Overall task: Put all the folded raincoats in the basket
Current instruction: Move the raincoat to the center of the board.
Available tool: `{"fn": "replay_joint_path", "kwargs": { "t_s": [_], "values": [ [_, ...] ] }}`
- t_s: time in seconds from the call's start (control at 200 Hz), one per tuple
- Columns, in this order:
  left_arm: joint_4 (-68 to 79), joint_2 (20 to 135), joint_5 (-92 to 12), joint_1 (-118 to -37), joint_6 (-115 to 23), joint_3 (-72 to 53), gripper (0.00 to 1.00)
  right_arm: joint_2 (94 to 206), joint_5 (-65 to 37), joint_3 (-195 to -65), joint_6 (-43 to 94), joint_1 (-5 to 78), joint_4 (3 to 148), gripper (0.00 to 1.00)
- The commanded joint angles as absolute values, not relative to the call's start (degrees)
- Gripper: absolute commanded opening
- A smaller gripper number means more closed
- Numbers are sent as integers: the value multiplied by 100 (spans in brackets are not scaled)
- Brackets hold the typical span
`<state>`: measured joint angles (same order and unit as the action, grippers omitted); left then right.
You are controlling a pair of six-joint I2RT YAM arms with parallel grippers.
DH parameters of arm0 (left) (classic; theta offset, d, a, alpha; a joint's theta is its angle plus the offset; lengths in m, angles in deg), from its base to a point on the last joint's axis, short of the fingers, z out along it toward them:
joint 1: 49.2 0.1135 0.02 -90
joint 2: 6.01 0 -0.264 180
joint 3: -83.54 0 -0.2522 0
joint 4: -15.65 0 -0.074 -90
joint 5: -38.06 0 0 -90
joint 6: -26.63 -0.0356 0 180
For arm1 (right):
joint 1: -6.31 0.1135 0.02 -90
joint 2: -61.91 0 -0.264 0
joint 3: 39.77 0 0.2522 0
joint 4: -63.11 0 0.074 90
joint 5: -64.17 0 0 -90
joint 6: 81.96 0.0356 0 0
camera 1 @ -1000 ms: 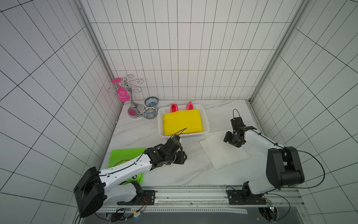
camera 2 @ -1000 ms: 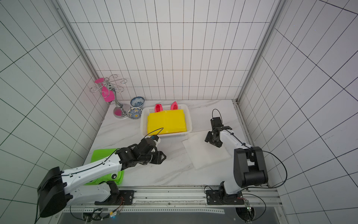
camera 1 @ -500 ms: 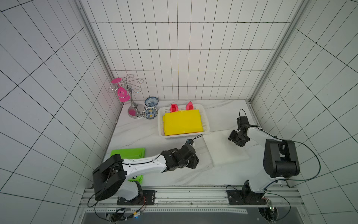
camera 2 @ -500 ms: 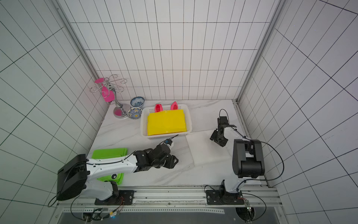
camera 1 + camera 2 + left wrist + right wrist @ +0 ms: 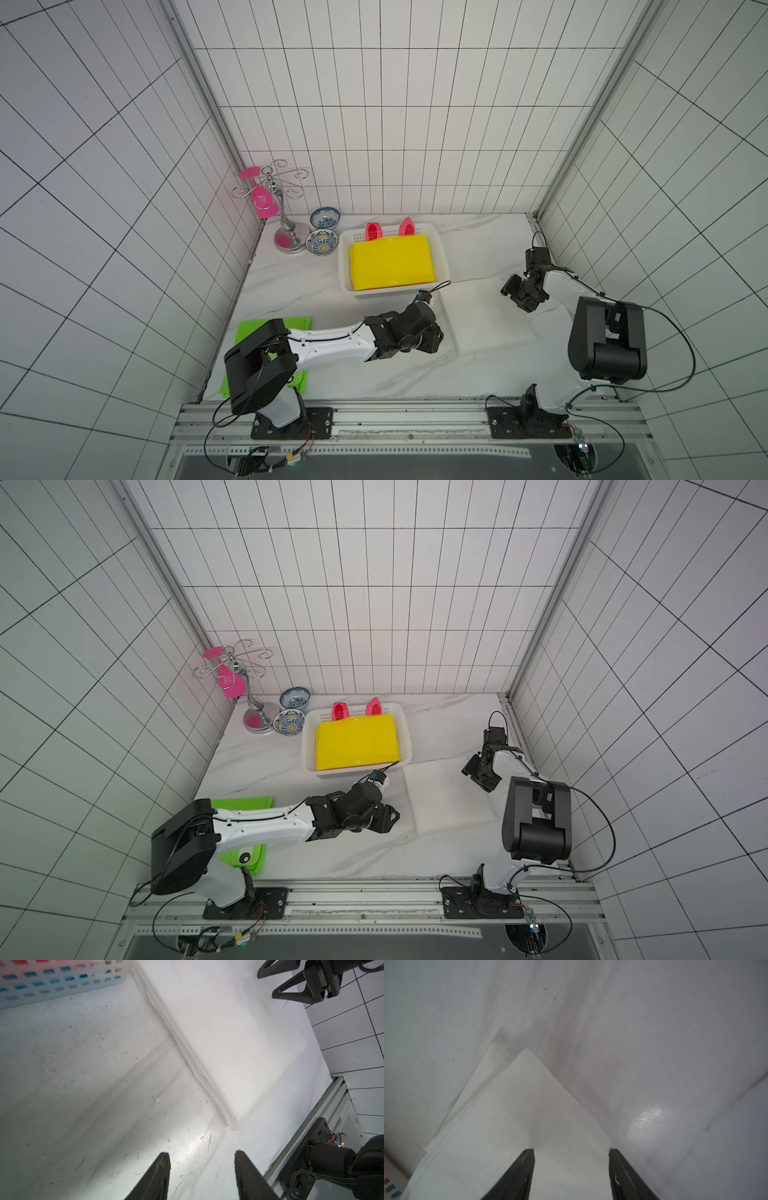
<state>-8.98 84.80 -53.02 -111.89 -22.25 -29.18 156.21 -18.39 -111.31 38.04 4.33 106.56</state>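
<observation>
light: bright, even | glare: tabletop (image 5: 652, 1118) (small) | edges: wide-angle bend

White folded raincoat (image 5: 486, 318) lies flat beside basket (image 5: 441, 259), perhaps touching its corner.

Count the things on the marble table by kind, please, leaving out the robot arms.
White perforated plastic basket: 1
Folded raincoats, yellow, white, green: 3
Blue patterned ceramic bowls: 2
Pink pointed pieces in the basket: 2
Silver metal hanging rack: 1
Pink glass hanging on it: 1
Total: 10
</observation>
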Motion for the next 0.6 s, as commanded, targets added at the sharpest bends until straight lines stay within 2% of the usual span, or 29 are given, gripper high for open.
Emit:
{"fn": "replay_joint_path", "kwargs": {
  "t_s": [0.0,0.185,0.405,0.55,0.595],
  "values": [
    [-742,8624,-5451,-11227,-2260,-2717,53,15344,-1625,-11382,3580,407,10799,63],
    [-737,8834,-5592,-11223,-2240,-2570,54,15273,-2229,-11469,3045,402,10851,65],
    [-1204,8914,-5961,-11227,-2263,-2364,54,15860,-1931,-12092,2650,523,10943,65],
    [-1397,8822,-6119,-11176,-2281,-2403,56,16388,-2599,-12581,2859,603,11374,66],
    [-1435,8838,-6032,-11159,-2281,-2391,56,16539,-2534,-12621,2894,494,11447,67]
  ]
}}
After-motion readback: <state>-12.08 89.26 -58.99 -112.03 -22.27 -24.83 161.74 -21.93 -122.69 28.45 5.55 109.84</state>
